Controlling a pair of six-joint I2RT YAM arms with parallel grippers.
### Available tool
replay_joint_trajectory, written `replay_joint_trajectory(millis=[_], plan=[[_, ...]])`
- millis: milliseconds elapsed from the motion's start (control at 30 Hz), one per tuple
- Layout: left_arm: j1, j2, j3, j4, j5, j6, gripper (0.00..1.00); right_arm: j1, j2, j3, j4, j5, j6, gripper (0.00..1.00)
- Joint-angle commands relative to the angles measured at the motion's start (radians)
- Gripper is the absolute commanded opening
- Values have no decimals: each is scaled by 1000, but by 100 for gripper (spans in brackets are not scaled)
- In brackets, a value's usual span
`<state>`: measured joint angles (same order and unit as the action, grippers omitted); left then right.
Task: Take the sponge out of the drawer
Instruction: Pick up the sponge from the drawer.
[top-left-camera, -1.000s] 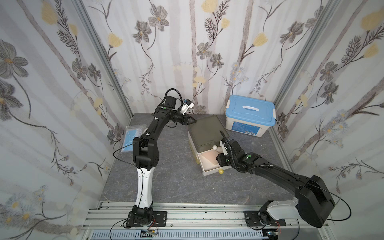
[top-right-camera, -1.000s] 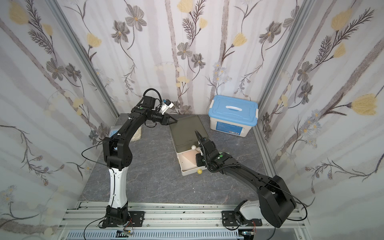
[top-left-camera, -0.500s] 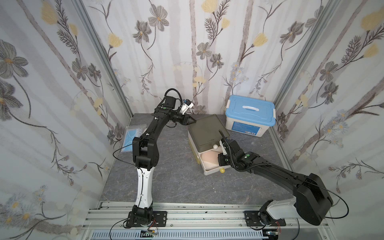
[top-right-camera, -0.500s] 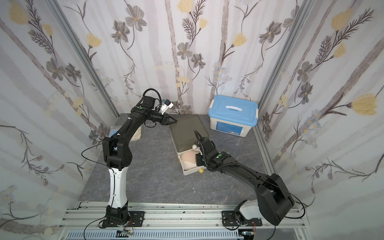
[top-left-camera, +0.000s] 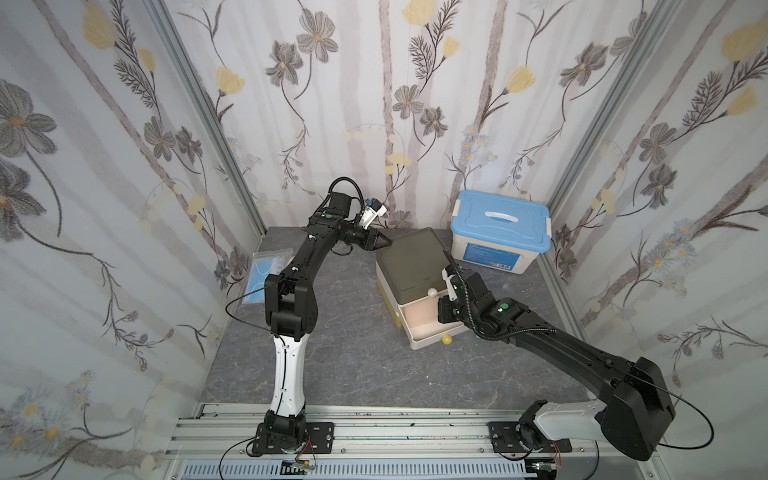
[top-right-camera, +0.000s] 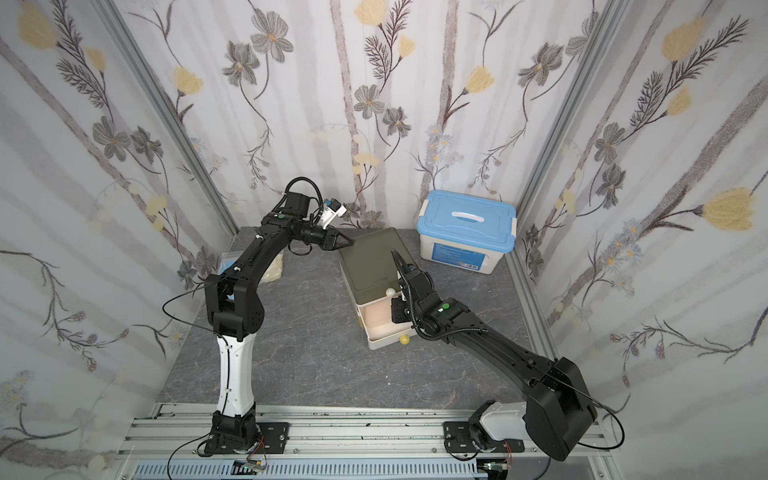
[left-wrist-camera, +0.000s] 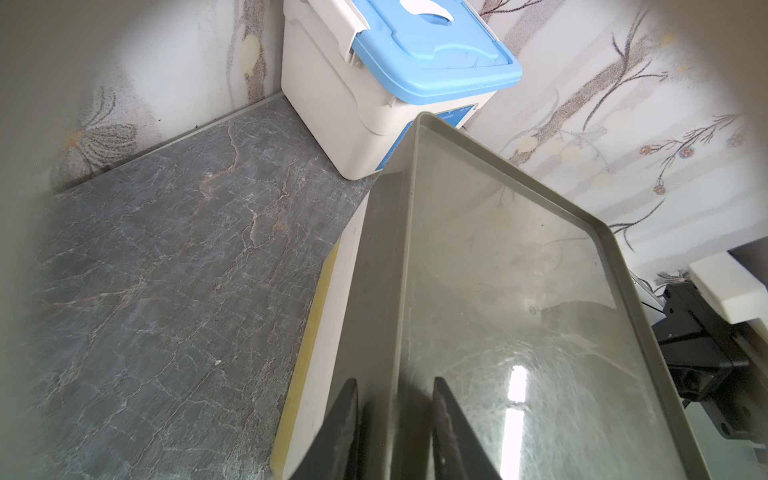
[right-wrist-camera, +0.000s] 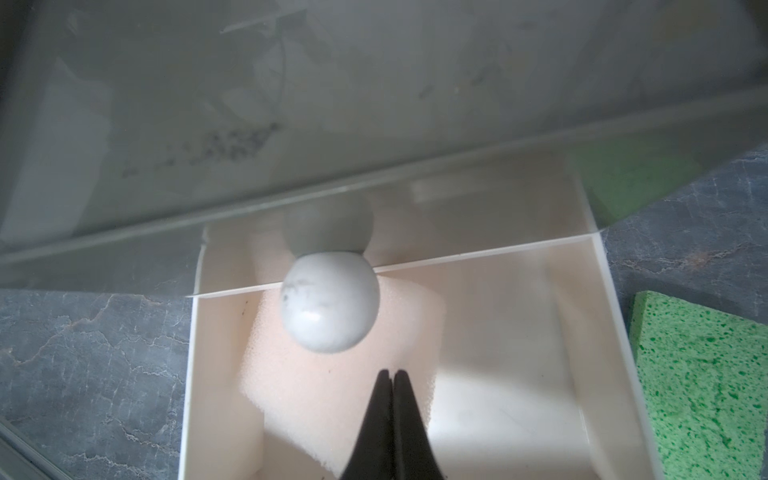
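Sponge (right-wrist-camera: 316, 395) in drawer (right-wrist-camera: 582, 332), beneath closed right claw (right-wrist-camera: 390, 376) tips.

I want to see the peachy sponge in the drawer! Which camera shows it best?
The right wrist view: the sponge lies large in the open drawer, close up. Both top views show only a small peach patch. The left wrist view misses it.

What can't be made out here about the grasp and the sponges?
Whether the right gripper pinches the peach foam sponge in the cream drawer: right wrist view, its shut fingertips cover the contact; top views, the wrist hides it.
Green porous sponge: cut off by the right wrist view's edge.
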<state>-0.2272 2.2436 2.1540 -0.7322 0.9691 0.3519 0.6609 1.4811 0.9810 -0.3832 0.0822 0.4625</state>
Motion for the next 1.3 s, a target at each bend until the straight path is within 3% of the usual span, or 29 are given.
replay_joint_trajectory(millis=[0,1133,1267], plan=[[3,13,-11,-89,-106,33,31,3,-15,9,-37,30,-13,0],[0,15,-14,-82,-105,26,31,-45,-237,114,-313,218,-64,0],[-1,16,-14,-81,-102,26,31,-71,-244,94,-310,191,-67,0]])
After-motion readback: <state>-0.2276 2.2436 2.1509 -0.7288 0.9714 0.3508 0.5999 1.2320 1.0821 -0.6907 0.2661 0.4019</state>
